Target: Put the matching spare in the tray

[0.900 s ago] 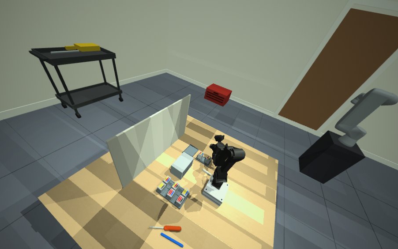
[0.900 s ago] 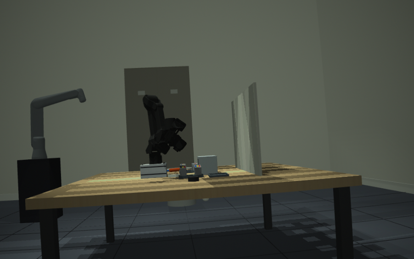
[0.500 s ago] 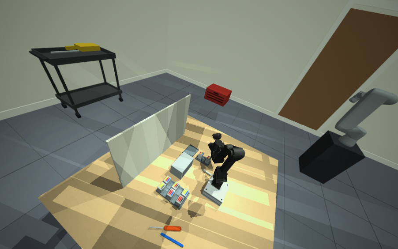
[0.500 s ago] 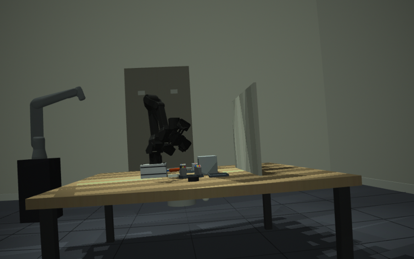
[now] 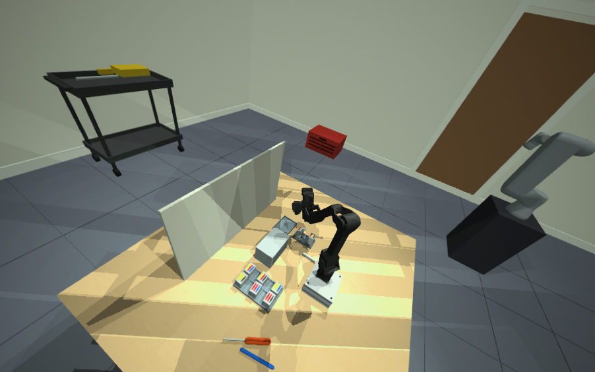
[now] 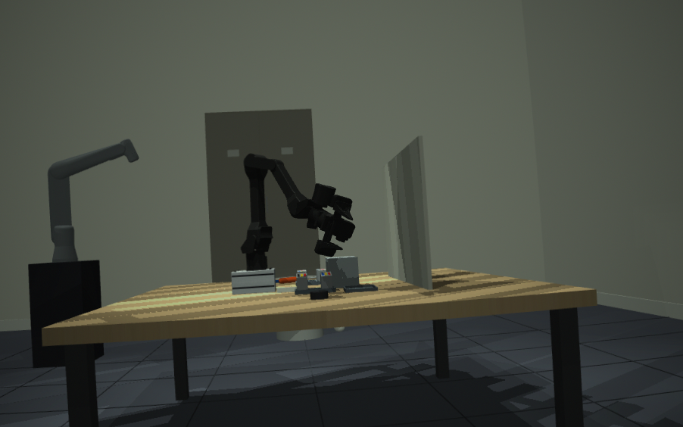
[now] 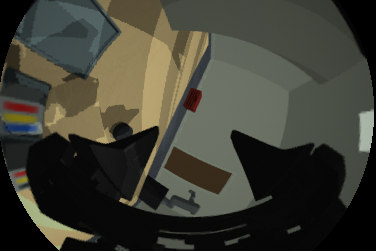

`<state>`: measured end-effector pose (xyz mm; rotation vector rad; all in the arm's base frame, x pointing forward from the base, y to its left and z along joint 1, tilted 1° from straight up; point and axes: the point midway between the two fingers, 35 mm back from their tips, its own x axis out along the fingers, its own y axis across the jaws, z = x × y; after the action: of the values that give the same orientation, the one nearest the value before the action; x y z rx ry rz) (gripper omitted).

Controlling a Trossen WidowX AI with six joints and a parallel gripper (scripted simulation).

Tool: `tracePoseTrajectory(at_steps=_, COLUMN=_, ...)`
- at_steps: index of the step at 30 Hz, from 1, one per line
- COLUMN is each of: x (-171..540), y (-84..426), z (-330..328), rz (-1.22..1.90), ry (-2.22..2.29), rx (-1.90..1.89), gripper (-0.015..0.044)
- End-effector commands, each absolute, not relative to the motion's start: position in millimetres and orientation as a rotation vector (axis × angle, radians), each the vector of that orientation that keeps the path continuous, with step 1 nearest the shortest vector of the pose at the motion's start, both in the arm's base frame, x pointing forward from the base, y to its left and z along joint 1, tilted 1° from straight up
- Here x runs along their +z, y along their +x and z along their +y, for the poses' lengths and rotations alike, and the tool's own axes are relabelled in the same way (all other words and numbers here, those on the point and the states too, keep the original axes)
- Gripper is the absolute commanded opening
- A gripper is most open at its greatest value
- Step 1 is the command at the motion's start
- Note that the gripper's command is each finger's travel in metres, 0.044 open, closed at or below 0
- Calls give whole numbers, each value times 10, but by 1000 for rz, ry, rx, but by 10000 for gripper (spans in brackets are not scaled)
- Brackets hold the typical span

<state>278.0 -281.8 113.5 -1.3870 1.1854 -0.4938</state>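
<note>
My gripper [image 5: 301, 199] [image 6: 335, 226] [image 7: 196, 132] is open and empty, raised above the table and tilted sideways. The flat grey tray [image 5: 284, 225] [image 6: 368, 288] [image 7: 75, 29] lies below it, with nothing in it. Beside the tray, a small grey holder [image 5: 303, 239] bears two upright units. One unit [image 7: 21, 116] shows red, yellow and blue stripes in the wrist view; the other [image 7: 21, 179] is partly hidden. I cannot tell which is the mounted one. Several striped spares stand in the rack [image 5: 268, 309]; a red-striped spare [image 5: 268, 297] is at its near end.
A grey box [image 5: 272, 247] [image 6: 342, 271] stands between rack and tray. A tall pale panel [image 5: 225, 208] [image 6: 410, 212] stands behind them. A black puck [image 6: 319, 294] [image 7: 122, 131] lies near the holder. An orange screwdriver [image 5: 257, 341] and a blue rod [image 5: 256, 358] lie near the table's front.
</note>
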Motion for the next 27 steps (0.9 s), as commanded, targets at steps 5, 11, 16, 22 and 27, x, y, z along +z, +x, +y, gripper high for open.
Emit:
tracePoseTrajectory(at_steps=5, x=1088, y=3729, z=-2256, rz=1054, ry=-1021, rx=-239, gripper=440)
tracePoseTrajectory(at_steps=11, x=1098, y=4008, z=-1846, rz=1070, ry=-818, rx=-126, gripper=440)
tracePoseTrajectory(at_steps=16, x=1137, y=4139, z=-1481, rz=1114, ry=-650, rx=-52, gripper=440)
tracePoseTrajectory(at_steps=22, x=1221, y=4186, z=-1041, rz=1195, ry=-460, rx=11, gripper=440)
tracePoseTrajectory(at_steps=27, x=1319, y=4147, z=-684, rz=1280, ry=-312, rx=40, gripper=440)
